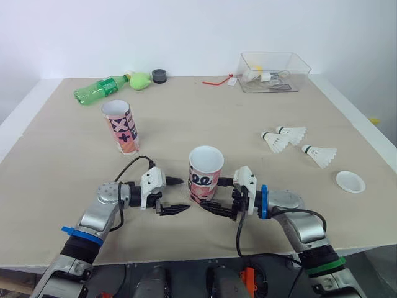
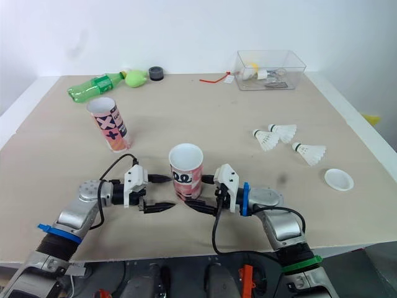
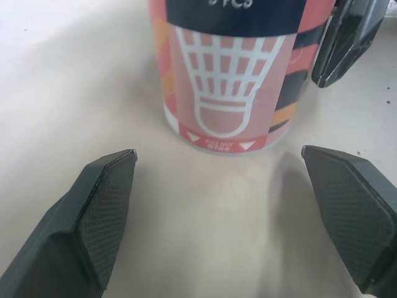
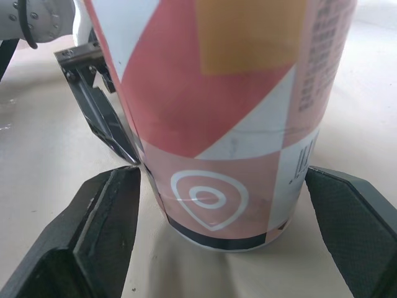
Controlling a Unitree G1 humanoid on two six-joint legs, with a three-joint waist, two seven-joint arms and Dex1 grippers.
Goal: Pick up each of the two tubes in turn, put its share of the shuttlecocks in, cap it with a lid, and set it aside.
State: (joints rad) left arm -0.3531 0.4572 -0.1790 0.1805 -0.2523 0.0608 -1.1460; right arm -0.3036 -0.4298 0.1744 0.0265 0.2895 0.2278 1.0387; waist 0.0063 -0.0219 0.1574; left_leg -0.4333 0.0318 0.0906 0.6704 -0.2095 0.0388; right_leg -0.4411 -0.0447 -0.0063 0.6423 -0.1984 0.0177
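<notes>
- Your near tube (image 1: 205, 174) stands upright on the table (image 1: 248, 118), mouth open to the top, at the middle of the front edge between the two grippers.
- Nothing can be made out inside it from the head views.
- Your right gripper (image 4: 223, 180) is spread wide and straddles the base of the near tube, one finger (image 4: 105, 230) on each side. One finger sits just beside the wall, and the other has a clear gap to it. You cannot tell whether the closer one touches.
- Your left gripper (image 3: 218, 158) is spread wide too and holds nothing. It lies low over the table on the tube's left side, with the tube just past its fingertips.
- The two grippers face each other across the tube, with their lower fingers close together in front of it.
- The far tube (image 1: 121, 126) stands further back and to the left, mouth up and uncapped, well apart from both grippers.
- Three shuttlecocks (image 1: 275, 142) lie on their sides to the right of the near tube. Two are close together and the third is just to the right of them, nearer you.
- A white lid (image 1: 350, 182) lies near the right edge of the table, in front of the shuttlecocks.
- Along the back of the table, a green bottle (image 1: 102, 89) lies on its side at the left.
- A clear box (image 1: 273, 71) with small items inside sits at the back right.
</notes>
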